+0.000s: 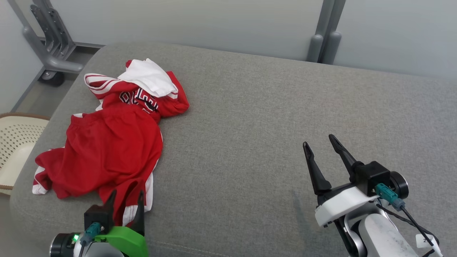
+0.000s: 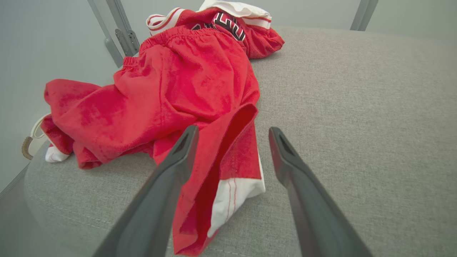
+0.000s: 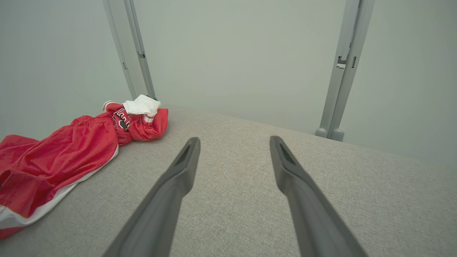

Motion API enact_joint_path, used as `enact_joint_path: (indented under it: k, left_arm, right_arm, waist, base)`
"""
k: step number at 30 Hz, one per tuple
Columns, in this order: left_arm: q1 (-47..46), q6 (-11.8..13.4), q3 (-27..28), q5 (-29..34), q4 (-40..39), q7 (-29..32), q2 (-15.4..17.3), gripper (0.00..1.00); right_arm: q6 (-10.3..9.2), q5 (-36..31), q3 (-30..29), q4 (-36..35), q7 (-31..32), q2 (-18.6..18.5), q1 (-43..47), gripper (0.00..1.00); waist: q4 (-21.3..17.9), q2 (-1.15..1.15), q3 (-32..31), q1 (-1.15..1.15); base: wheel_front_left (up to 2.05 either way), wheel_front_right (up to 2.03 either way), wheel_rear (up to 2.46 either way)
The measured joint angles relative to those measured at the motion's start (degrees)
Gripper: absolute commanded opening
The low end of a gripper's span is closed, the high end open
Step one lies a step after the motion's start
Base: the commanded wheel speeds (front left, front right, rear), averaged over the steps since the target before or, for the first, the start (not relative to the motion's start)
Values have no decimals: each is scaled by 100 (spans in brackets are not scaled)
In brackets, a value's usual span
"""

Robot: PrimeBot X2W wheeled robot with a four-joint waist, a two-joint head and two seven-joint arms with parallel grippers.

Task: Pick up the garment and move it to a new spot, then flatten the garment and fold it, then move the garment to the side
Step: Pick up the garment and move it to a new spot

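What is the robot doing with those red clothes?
The robot seems about to pick up the red garment, which lies crumpled on the left part of the grey cushion. Its left gripper is open at the garment's near edge and holds nothing. The right gripper is open too, over bare cushion away from the cloth. Nothing is flattened or folded yet.

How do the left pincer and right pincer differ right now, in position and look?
The left pincer sits at the garment's near hem, with a finger on either side of it; the right pincer is over bare grey cushion, well clear of the garment. The left pincer has a green housing; the right pincer has a white housing. Both are open and hold nothing.
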Motion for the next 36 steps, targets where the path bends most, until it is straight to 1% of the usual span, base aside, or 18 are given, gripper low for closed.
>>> enact_joint_path:
  k: [8, 24, 25, 27, 28, 33, 35, 36]
  left_arm:
    - [-530, 33, 205, -1, 815, 271, 112, 100]
    - [-1383, 152, 588, -363, 1904, 649, 81, 100]
    - [-1383, 152, 588, -363, 1904, 649, 81, 94]
    - [-1443, 152, 597, -391, 2037, 656, 75, 28]
    - [-1460, 152, 603, -400, 2075, 655, 76, 0]
    - [-1589, 151, 641, -401, 2212, 528, 77, 0]
    - [-1652, 149, 656, -401, 2208, 352, 83, 0]
    - [-1714, 149, 677, -400, 2182, 164, 97, 0]
  right_arm:
    - [23, -54, 2, -2, 0, -77, -201, 100]
    - [80, -142, -21, -5, 0, -194, -474, 100]
    - [80, -142, -21, -5, 0, -194, -474, 100]
    - [80, -142, -52, -2, 0, -199, -478, 100]
    - [80, -142, -59, 1, 0, -200, -482, 100]
    - [80, -142, -79, 10, 0, -196, -542, 100]
    - [79, -142, -92, 11, 0, -193, -563, 100]
    - [79, -142, -101, 11, 0, -191, -563, 100]
  waist:
    - [-280, 0, 278, 0]
    - [-667, 0, 749, 0]
    - [-667, 0, 749, 0]
    - [-690, 0, 784, 0]
    - [-696, 0, 795, 0]
    - [-697, 0, 819, 0]
    - [-691, 0, 816, 0]
    - [-686, 0, 798, 0]
  base:
    - [0, 0, 0]
    - [0, 0, 0]
    - [0, 0, 0]
    - [0, 0, 0]
    - [0, 0, 0]
    - [0, 0, 0]
    - [0, 0, 0]
    - [0, 0, 0]
